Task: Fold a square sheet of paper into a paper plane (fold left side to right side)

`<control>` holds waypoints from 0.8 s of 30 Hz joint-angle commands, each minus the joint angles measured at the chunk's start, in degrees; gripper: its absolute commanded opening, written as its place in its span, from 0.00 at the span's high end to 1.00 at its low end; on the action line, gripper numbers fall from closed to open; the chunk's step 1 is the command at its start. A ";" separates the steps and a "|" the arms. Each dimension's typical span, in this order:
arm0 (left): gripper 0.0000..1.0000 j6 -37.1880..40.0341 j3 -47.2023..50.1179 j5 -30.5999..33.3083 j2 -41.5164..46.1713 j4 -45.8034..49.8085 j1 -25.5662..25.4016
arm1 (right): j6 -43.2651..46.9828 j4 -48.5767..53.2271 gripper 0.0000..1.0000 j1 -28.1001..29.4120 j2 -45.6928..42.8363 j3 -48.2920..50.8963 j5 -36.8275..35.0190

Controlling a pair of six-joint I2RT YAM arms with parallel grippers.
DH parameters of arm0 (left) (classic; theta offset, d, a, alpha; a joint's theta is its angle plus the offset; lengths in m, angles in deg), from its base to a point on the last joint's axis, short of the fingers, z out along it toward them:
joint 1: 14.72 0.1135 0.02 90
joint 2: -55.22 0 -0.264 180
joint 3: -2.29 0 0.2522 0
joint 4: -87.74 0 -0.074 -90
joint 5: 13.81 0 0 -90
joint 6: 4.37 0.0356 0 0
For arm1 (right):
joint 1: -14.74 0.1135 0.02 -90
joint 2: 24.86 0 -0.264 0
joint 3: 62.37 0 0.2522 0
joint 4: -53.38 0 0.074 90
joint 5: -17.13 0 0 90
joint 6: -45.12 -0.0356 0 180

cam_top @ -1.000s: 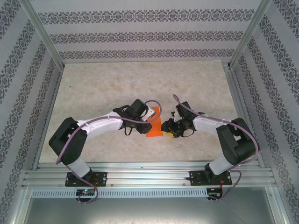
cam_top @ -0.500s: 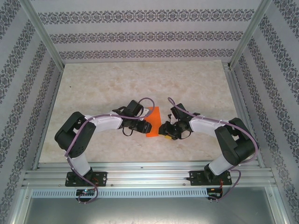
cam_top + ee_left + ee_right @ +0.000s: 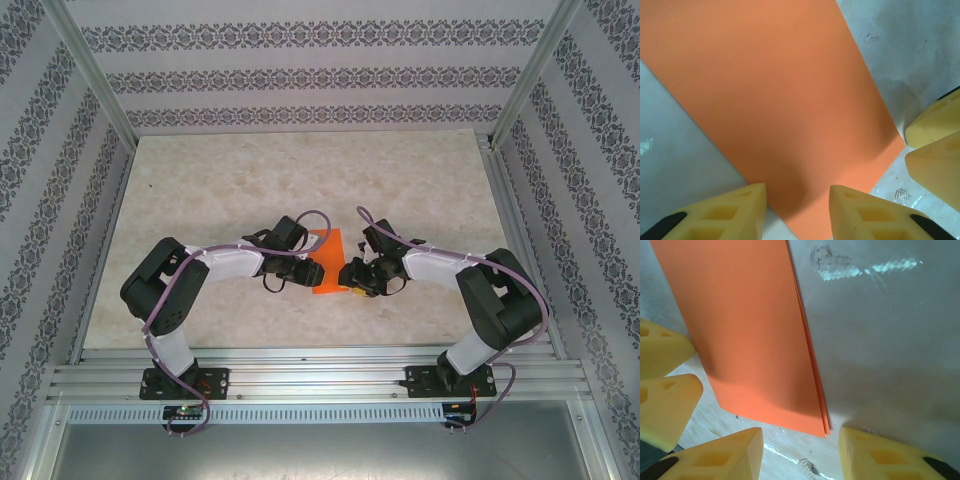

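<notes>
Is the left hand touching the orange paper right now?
Cannot tell. In the left wrist view the left hand straddles an edge of the orange paper, but contact isn't plain.

Tabletop (image 3: 250, 180): pale beige, marbled, matte. Back wall (image 3: 300, 75), left wall (image 3: 40, 150) and right wall (image 3: 600, 150): white panels crossed by bands of dark floral pattern. Aluminium posts (image 3: 95, 75) rise at both far corners. Near edge: stacked aluminium rails (image 3: 320, 380), then a perforated strip (image 3: 320, 412), then a grey sheet (image 3: 320, 455), possibly metal. Light even, shadows soft. Close up, the surface carries shiny smears (image 3: 865, 265).
</notes>
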 commanded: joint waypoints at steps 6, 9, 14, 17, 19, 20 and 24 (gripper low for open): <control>0.61 -0.76 0.97 -0.04 0.15 -1.91 0.55 | -1.27 -1.88 0.57 1.18 0.76 -1.40 -0.52; 0.61 -0.77 1.05 -0.04 0.09 -2.01 0.55 | -1.38 -2.15 0.58 1.27 0.94 -1.53 -0.41; 0.61 -0.79 1.24 -0.02 0.00 -1.99 0.50 | -1.46 -2.44 0.58 1.27 1.59 -1.62 -0.92; 0.62 -0.81 1.33 -0.05 0.10 -1.95 0.54 | -1.81 -2.89 0.57 1.27 1.40 -1.61 -0.59; 0.61 -0.78 1.28 0.03 0.13 -1.87 0.55 | -1.32 -1.80 0.57 1.27 0.82 -2.05 -1.03; 0.62 -0.80 1.33 0.08 0.09 -1.92 0.55 | -0.89 -0.64 0.56 1.27 0.57 -2.39 -1.69; 0.62 -0.78 1.33 0.17 0.17 -1.90 0.55 | 0.64 2.46 0.56 1.18 -0.36 -3.30 -3.72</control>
